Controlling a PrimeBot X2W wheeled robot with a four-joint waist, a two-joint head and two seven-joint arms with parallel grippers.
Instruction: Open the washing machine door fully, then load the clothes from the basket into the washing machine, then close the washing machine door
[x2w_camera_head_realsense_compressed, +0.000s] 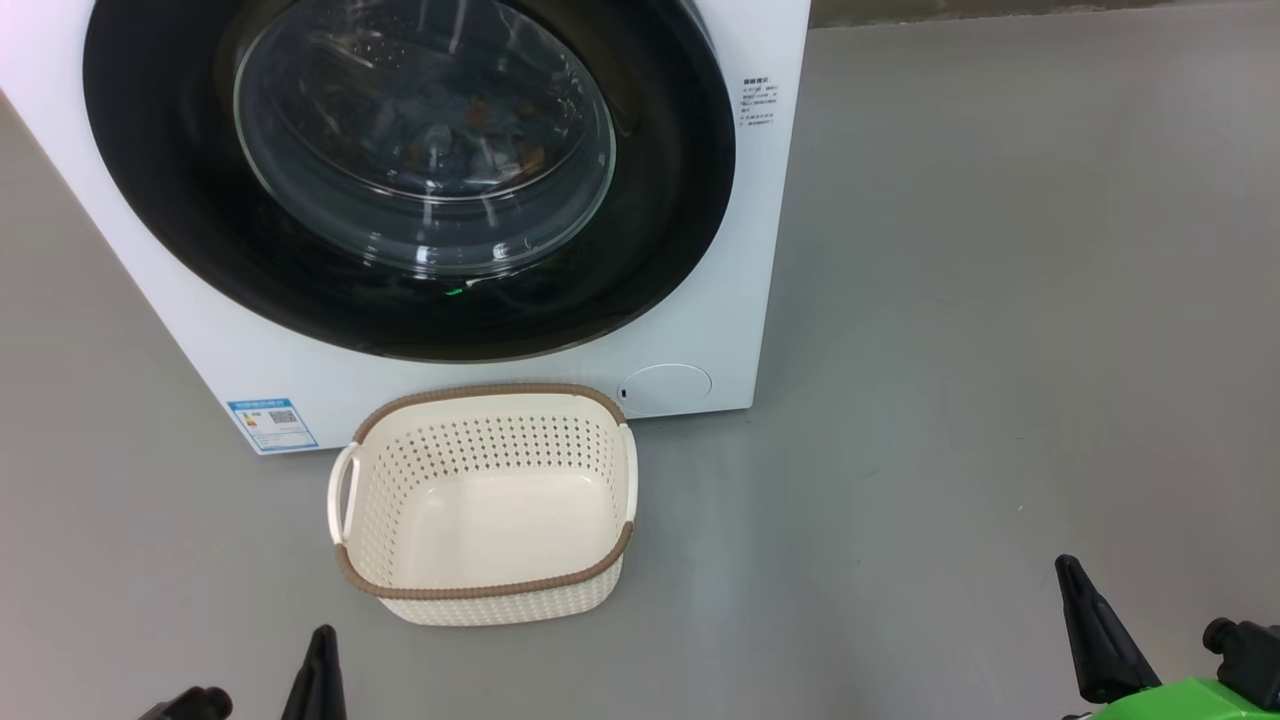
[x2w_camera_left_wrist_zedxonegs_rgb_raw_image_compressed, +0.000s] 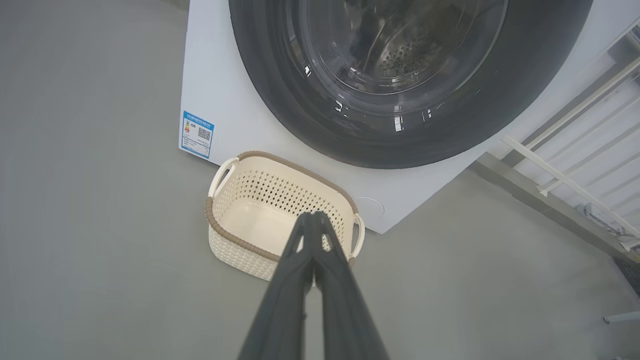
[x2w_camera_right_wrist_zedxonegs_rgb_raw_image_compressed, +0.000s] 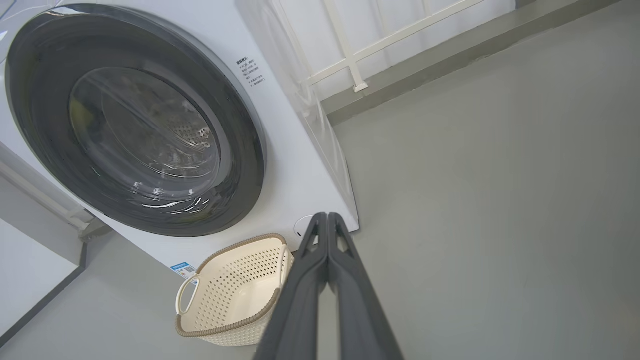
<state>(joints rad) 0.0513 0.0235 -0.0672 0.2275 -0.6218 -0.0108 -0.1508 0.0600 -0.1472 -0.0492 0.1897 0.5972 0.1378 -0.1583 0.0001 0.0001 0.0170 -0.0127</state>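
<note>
The washing machine (x2w_camera_head_realsense_compressed: 735, 300) stands white and boxy ahead, and the washing machine door (x2w_camera_head_realsense_compressed: 660, 200) lies flat against its front, shut. Through the glass bowl the clothes (x2w_camera_head_realsense_compressed: 470, 130) show dimly as bluish fabric with orange-brown spots inside the drum. The basket (x2w_camera_head_realsense_compressed: 480, 590) sits on the floor just before the machine, with nothing in it. My left gripper (x2w_camera_head_realsense_compressed: 322, 635) is low at the left, short of the basket, fingers pressed together (x2w_camera_left_wrist_zedxonegs_rgb_raw_image_compressed: 314, 216). My right gripper (x2w_camera_head_realsense_compressed: 1068, 568) is far right over bare floor, shut (x2w_camera_right_wrist_zedxonegs_rgb_raw_image_compressed: 327, 216), with the basket (x2w_camera_right_wrist_zedxonegs_rgb_raw_image_compressed: 225, 327) to its left.
A blue label sticker (x2w_camera_head_realsense_compressed: 272, 424) and a round filter cover (x2w_camera_head_realsense_compressed: 665, 385) mark the machine's lower front. A white railing (x2w_camera_right_wrist_zedxonegs_rgb_raw_image_compressed: 350, 50) and a low grey kerb (x2w_camera_right_wrist_zedxonegs_rgb_raw_image_compressed: 450, 55) run behind the machine. Grey floor (x2w_camera_head_realsense_compressed: 1000, 350) stretches wide to the right.
</note>
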